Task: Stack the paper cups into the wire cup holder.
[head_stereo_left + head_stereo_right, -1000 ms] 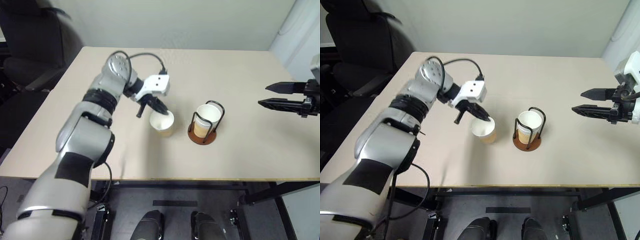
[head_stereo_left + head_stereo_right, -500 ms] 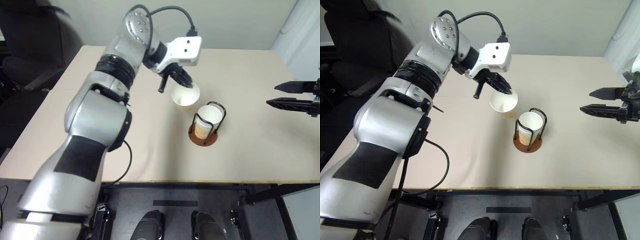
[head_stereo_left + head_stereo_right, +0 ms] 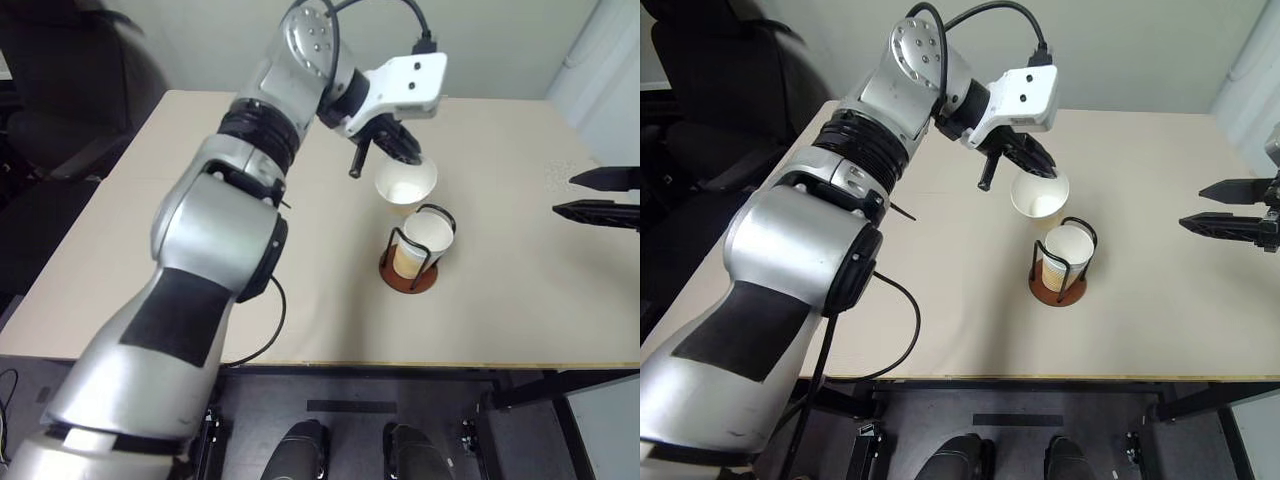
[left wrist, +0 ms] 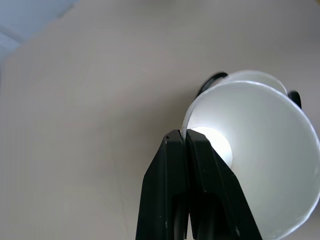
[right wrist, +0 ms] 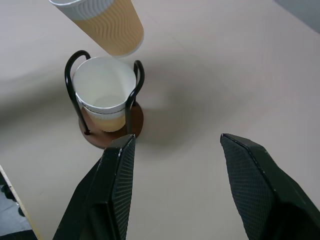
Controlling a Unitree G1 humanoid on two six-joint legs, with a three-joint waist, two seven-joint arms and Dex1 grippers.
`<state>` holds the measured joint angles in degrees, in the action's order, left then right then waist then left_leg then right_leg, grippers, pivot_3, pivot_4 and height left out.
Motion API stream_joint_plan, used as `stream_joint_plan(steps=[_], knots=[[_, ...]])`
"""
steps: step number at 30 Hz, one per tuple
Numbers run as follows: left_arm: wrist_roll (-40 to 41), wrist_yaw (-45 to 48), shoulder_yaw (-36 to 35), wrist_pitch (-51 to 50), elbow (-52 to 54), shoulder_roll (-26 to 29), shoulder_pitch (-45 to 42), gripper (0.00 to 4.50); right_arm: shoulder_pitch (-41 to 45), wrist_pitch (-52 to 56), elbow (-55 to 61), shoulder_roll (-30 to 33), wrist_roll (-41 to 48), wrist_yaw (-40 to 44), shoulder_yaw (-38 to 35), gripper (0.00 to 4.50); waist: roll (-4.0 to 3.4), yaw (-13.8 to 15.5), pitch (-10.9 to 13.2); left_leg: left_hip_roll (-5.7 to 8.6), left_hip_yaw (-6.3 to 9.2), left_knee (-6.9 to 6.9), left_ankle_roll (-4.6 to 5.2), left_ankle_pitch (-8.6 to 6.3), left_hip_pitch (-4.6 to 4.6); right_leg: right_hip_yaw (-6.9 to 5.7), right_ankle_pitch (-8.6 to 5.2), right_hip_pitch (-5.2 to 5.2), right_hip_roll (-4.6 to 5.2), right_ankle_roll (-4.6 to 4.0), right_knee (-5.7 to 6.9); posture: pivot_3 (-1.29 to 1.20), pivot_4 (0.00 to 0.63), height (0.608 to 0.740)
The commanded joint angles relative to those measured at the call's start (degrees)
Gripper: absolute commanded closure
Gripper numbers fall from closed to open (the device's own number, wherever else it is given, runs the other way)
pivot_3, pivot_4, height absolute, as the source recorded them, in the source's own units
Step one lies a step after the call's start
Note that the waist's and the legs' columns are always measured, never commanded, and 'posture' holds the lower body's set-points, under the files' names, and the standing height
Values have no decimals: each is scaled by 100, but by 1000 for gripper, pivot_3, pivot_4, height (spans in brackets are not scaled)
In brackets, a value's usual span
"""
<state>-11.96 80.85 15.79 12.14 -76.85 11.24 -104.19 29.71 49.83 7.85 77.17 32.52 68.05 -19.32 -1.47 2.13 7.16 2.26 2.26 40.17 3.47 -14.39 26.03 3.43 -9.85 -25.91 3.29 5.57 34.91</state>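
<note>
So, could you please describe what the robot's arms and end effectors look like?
The left arm has silver shells, black joint bands, a black panel, a white wrist block and a black cable. Both the left end effector and right end effector have two black tapered fingers.

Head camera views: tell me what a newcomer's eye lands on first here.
First, the left gripper holding a paper cup by its rim in the air, just above and behind the wire cup holder. Next, that holder near the middle of the table, already carrying stacked cups. Last, the right gripper waiting open off to the right.
</note>
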Motion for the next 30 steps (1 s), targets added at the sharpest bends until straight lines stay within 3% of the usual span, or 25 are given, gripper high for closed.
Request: stream_joint_plan(steps=[1, 30], knots=[[-46, -96, -163, 44, 22, -29, -372, 4444, 6, -28, 54, 159, 66, 17, -319, 1788, 1, -3, 0, 1, 1, 2, 0, 0, 0, 0, 0, 0, -2, 0, 0, 0, 150, 740], [-25, 604, -449, -110, 62, -463, -160, 4444, -151, -36, 0, 322, 50, 88, -446, 1788, 0, 0, 0, -1, -7, 22, 13, 0, -3, 2, 3, 8, 1, 10, 7, 0, 150, 740]])
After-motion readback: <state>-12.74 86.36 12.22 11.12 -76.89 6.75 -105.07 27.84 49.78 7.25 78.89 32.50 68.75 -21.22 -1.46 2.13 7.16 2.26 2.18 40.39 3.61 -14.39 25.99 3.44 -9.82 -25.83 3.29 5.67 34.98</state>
